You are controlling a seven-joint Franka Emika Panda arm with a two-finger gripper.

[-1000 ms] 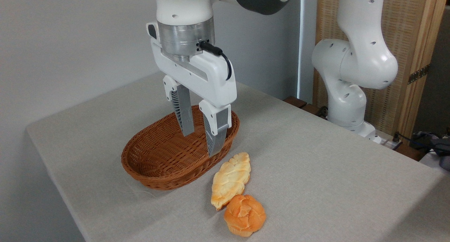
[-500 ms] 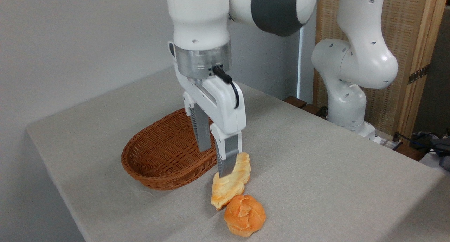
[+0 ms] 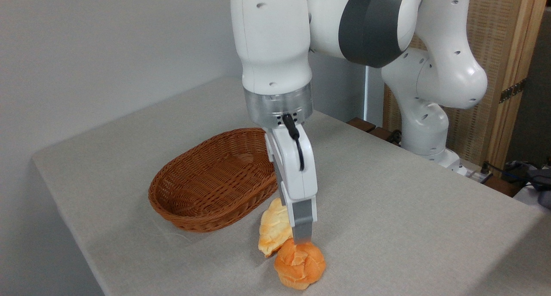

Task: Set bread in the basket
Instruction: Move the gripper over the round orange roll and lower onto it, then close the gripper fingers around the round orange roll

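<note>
No readable text, label, brand mark, number or sign is found anywhere in the view. The white arm casing [image 3: 275, 38] is seen to carry only small dark holes, with no lettering made out on it. The wooden screen [image 3: 499, 72] behind it is likewise found unmarked.

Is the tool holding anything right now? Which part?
Nothing held. The tool is just above the bun, which lies on the table; its fingers are open.
</note>
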